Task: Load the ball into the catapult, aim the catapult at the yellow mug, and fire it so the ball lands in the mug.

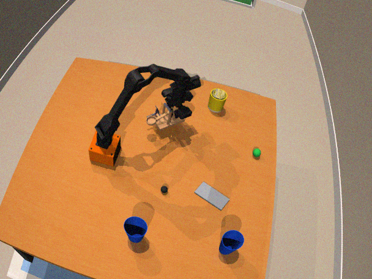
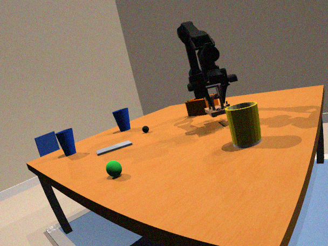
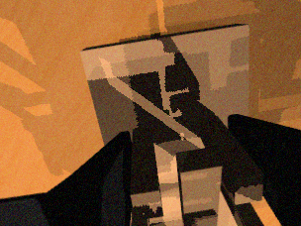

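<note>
A pale wooden catapult [image 1: 169, 124] [image 2: 214, 113] [image 3: 223, 47] hangs a little above the table, its shadow apart below it. Its round spoon end [image 1: 151, 120] points left toward the arm's base in the top view. My gripper [image 1: 174, 108] [image 2: 214, 97] [image 3: 179, 132] points down, shut on the catapult's upright frame. A yellow mug [image 1: 216, 102] [image 2: 244, 127] stands upright near the far edge. A green ball [image 1: 256, 152] [image 2: 114, 168] lies near the right edge in the top view. A smaller black ball [image 1: 164, 189] [image 2: 145, 129] lies in the middle front. No ball shows in the spoon.
A flat grey slab [image 1: 212, 196] [image 2: 114, 148] lies between the two balls. Two blue cups [image 1: 135, 229] [image 1: 231, 242] [image 2: 122, 120] [image 2: 67, 142] stand at the lower edge in the top view. The orange arm base [image 1: 103, 154] [image 2: 196, 107] is at the left there.
</note>
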Motion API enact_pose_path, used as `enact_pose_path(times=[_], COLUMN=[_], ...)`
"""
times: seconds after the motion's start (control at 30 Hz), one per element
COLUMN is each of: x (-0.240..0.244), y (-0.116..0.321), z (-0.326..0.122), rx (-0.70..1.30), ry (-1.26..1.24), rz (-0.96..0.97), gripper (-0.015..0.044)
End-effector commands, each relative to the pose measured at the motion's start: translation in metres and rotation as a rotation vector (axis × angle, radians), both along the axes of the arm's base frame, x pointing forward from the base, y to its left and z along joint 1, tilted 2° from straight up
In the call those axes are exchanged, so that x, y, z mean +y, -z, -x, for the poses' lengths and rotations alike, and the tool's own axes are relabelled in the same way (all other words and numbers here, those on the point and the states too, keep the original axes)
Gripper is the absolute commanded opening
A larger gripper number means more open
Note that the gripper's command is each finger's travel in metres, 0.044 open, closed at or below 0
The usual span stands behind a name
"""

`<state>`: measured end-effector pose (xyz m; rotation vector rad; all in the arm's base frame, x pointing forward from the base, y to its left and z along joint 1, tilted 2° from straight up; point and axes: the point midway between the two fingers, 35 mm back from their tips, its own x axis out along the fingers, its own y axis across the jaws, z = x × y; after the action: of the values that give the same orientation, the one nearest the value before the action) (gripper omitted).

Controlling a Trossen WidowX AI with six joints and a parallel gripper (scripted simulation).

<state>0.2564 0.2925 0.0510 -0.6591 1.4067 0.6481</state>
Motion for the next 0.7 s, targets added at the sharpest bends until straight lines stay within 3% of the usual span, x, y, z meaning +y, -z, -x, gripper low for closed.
enact_pose_path(times=[0.0,0.67], x=[0.001,0.002], y=[0.004,0.036], z=[-0.001,-0.002], rx=[-0.002,-0.002], ry=[0.001,0.0], rz=[-0.003,-0.003], gripper=[0.0,0.0])
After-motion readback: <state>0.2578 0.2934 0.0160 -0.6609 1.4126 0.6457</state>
